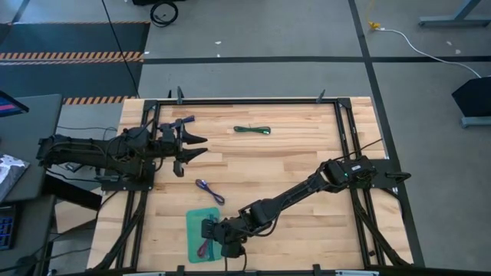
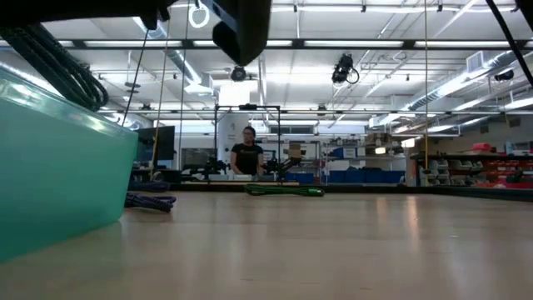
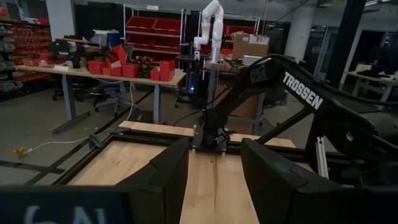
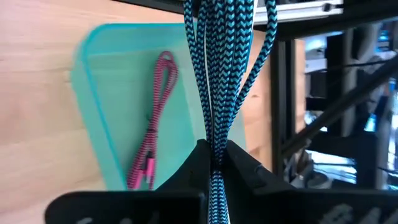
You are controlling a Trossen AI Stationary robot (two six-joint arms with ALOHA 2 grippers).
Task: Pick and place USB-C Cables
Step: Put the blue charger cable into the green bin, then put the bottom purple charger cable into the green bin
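Teal braided cable bundle (image 4: 219,81), pinched in my right gripper (image 4: 212,155) over the teal plastic tray (image 4: 99,118) at lower centre, hangs ready for release.

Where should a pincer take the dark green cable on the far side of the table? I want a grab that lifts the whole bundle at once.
Grip the dark green cable at its middle, coming straight down from above. It lies flat on the table as a long narrow bundle running left to right, so the fingers should close across its short width, catching all strands. Nothing lies beside it.
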